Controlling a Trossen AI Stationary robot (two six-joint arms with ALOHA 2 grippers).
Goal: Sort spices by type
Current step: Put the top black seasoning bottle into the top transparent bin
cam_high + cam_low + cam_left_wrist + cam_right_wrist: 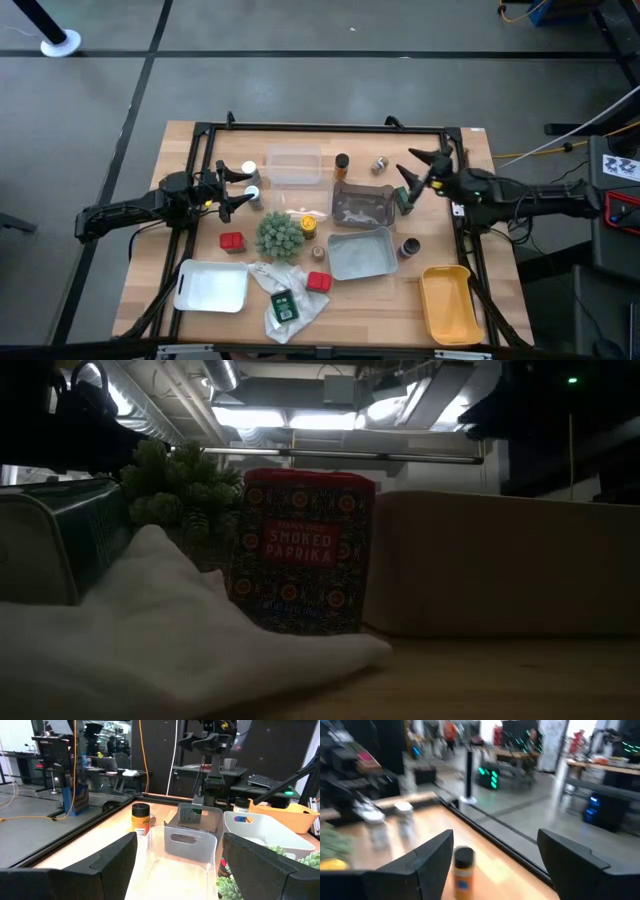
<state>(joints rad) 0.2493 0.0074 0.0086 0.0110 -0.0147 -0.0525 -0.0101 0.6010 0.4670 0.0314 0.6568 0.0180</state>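
On red tin (303, 550): "SMOKED PAPRIKA"

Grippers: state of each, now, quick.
Left gripper: open, holding nothing, near the clear plastic tray.
Right gripper: open, holding nothing, beside the grey tray.

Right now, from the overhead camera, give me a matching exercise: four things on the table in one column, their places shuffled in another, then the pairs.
Things:
1 yellow tray
2 white tray
3 green plant
4 clear bin

Places in the overhead picture:
A near the middle of the table
B lower right corner
C lower left corner
D toward the top edge

Pairs: 1-B, 2-C, 3-A, 4-D
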